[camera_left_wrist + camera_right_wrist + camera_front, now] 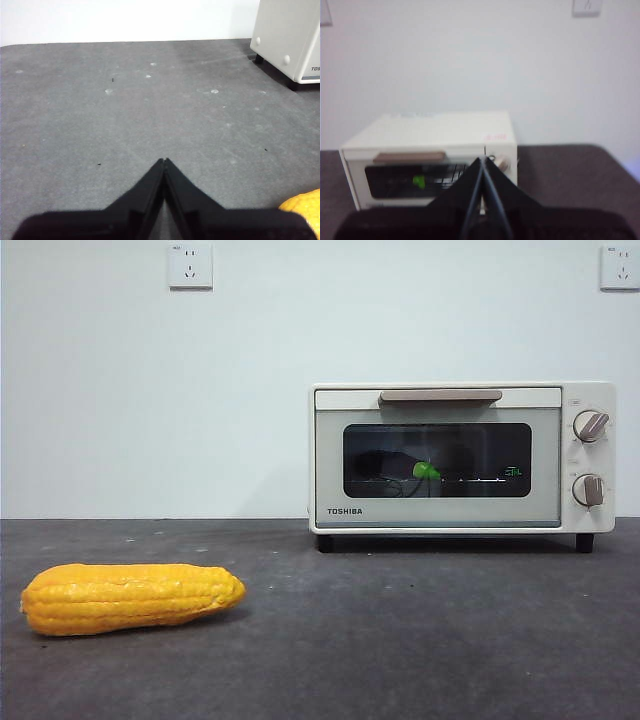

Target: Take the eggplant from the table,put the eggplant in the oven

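The cream-white oven (462, 456) stands at the back right of the dark grey table (400, 640) with its door closed. Through the dark glass I see the eggplant (400, 468) lying inside on the rack, its green stem tip (426, 470) showing; the right wrist view shows the same green tip (419, 181) in the oven (430, 150). My left gripper (164, 161) is shut over bare table, away from the oven corner (287, 35). My right gripper (484, 160) is shut, raised in front of the oven. Neither gripper appears in the front view.
A yellow corn cob (130, 597) lies on the table at the front left, and its end (302, 207) shows beside the left gripper. Two wall sockets (190, 265) sit high on the white wall behind.
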